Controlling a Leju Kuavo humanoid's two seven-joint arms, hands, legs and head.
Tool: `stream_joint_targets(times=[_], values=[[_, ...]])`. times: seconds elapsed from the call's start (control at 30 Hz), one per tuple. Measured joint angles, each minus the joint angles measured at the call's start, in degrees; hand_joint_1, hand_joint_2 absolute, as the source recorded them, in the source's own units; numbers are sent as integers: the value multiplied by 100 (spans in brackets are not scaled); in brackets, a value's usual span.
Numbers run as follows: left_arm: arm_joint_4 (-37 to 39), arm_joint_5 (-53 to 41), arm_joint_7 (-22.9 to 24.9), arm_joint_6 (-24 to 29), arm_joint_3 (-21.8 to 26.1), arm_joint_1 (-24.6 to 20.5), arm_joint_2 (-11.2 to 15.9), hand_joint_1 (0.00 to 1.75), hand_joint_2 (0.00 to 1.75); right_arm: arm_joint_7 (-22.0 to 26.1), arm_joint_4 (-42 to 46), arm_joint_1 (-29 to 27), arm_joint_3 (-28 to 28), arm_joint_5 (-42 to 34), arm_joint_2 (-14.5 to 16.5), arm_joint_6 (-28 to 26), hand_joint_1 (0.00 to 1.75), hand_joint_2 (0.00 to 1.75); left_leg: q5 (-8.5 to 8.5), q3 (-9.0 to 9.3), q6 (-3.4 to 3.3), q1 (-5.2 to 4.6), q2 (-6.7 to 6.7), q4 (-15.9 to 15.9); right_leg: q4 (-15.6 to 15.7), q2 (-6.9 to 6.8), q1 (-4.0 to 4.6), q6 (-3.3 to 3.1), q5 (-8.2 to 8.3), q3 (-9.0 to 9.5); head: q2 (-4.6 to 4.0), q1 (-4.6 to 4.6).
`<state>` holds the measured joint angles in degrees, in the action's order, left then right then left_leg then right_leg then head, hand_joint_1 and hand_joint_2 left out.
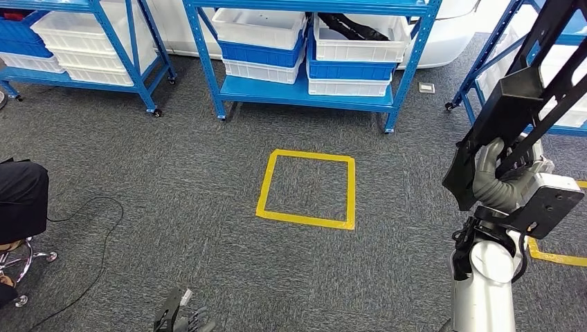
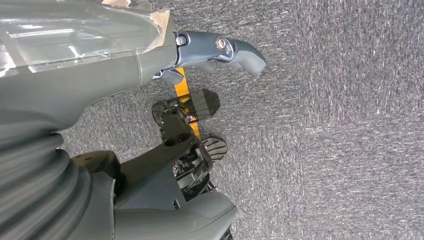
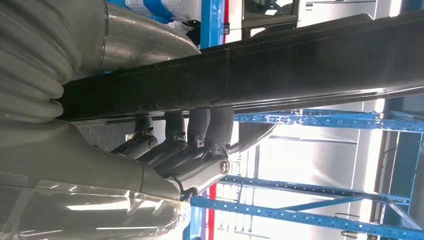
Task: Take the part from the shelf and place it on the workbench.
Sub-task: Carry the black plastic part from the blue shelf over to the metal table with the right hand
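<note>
I have the part (image 1: 516,104) in my right hand (image 1: 495,181), a long black frame-like piece that rises up and to the right out of the head view. The right wrist view confirms the hold: the dark fingers (image 3: 180,135) wrap around the black bar (image 3: 300,65) and press it against the palm. So I judge the pick from the shelf is done and I am in the carry step.

My left hand (image 2: 195,125) hangs low by my side over the grey carpet (image 1: 173,180), holding nothing; its fingers look loosely spread rather than curled tight, with the thumb (image 2: 225,50) standing off from them.

Ahead of me stand the blue shelving racks (image 1: 311,90) with white and blue bins (image 1: 259,41), and a yellow tape square (image 1: 308,188) is marked on the floor between me and them. A second strip of yellow tape (image 1: 554,256) lies near my right arm. A person sits at the left edge on a wheeled stool (image 1: 24,259), with a black cable (image 1: 97,228) trailing across the carpet.

I see no counter from here, so the next move calls for turning or walking until it comes into view. The part is long, so I would swing it wide of the rack on my right (image 1: 484,69) and keep the hold firm while turning.
</note>
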<state>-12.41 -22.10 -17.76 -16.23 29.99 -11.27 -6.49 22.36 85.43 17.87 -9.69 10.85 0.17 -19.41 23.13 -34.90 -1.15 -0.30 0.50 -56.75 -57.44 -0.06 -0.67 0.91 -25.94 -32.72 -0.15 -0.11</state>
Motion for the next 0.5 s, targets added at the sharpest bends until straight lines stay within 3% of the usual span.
stream_joint_targets(times=[0.23, 0.37, 0.5], values=[[0, -1, -25, -56, -3, 4, 27, 0, 175, -84, -16, -34, -3, 242, 8, -253, 175, 175, 15, -61, -30, -23, -7, -67, 3, 0, -46, 41, 23, -22, 0, -2], [0, 15, -17, -62, -3, 5, 39, 0, 175, -122, -8, -114, -3, 307, 39, -274, 175, 175, 0, -71, -111, -14, -17, -41, 11, -17, -36, 93, 32, -35, 0, -2], [0, 50, -29, -68, -2, 3, 31, 0, 175, -140, 5, -123, -3, 337, 58, -260, 175, 175, -112, -12, -212, 32, -29, 113, -347, -7, -21, 86, -222, -203, 0, 13]])
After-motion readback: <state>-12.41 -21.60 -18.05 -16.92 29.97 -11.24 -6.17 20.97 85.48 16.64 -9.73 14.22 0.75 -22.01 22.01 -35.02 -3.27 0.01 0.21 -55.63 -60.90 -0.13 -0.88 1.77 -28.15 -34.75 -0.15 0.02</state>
